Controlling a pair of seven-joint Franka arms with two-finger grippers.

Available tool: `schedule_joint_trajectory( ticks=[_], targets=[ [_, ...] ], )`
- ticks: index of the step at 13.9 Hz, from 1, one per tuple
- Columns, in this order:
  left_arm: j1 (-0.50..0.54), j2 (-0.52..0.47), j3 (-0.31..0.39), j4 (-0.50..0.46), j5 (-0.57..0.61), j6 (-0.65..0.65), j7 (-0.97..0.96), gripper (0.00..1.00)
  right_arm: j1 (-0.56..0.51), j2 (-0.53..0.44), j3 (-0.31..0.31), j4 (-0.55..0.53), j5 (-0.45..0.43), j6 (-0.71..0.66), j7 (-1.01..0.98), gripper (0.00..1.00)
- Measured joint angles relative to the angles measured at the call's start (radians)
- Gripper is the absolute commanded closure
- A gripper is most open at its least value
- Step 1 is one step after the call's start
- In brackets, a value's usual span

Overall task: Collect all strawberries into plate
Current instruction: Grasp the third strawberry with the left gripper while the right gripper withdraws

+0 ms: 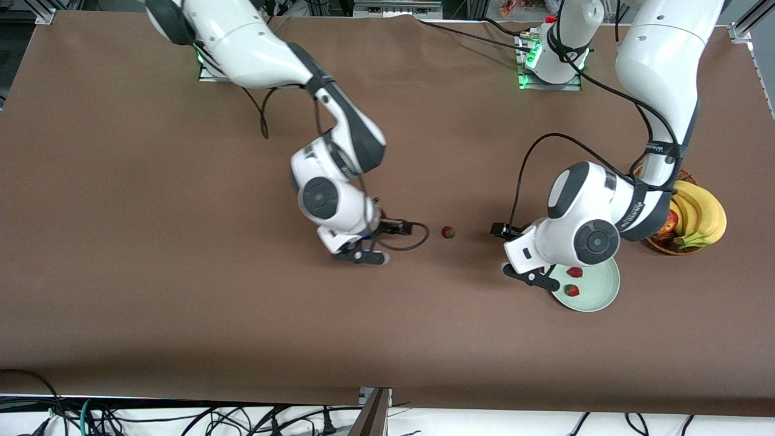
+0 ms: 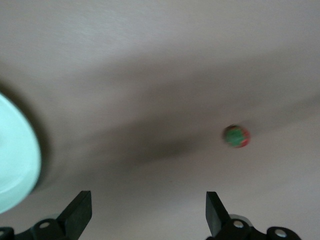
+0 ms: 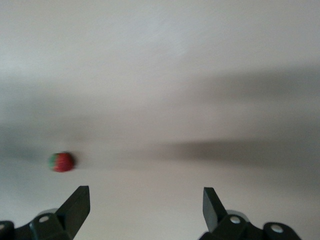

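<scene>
One strawberry lies alone on the brown table between the two grippers; it also shows in the left wrist view and the right wrist view. Two more strawberries lie in the mint-green plate, whose rim shows in the left wrist view. My left gripper is open and empty over bare table at the plate's edge. My right gripper is open and empty over bare table, on the right arm's side of the lone strawberry.
A brown wicker basket with bananas and a red apple stands beside the plate, farther from the front camera, partly under the left arm. A black cable loops by the right gripper.
</scene>
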State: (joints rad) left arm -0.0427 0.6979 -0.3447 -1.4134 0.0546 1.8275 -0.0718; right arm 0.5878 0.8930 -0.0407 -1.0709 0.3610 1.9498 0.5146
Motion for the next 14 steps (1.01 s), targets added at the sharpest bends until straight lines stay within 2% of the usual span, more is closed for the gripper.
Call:
schedule_joint_trajectory(
  ticks=[2,4,10,12,14],
  targets=[
    [-0.046,0.002,-0.008,-0.021,0.000,0.027,-0.088,0.00,-0.072,-0.037,-0.027,0.001,-0.063,-0.131,-0.120,0.00],
    [-0.103,0.007,-0.009,-0.044,0.000,0.071,-0.208,0.00,-0.105,-0.072,-0.069,0.001,-0.110,-0.202,-0.235,0.00],
    [-0.137,0.018,-0.002,-0.204,0.000,0.325,-0.371,0.00,-0.105,-0.173,-0.271,0.001,-0.123,-0.372,-0.432,0.00],
    [-0.144,0.021,-0.002,-0.244,0.015,0.348,-0.413,0.00,-0.124,-0.198,-0.309,0.001,-0.123,-0.442,-0.493,0.00],
    [-0.160,0.021,-0.003,-0.261,0.059,0.354,-0.465,0.00,-0.158,-0.228,-0.321,0.000,-0.126,-0.469,-0.525,0.00]
  ],
)
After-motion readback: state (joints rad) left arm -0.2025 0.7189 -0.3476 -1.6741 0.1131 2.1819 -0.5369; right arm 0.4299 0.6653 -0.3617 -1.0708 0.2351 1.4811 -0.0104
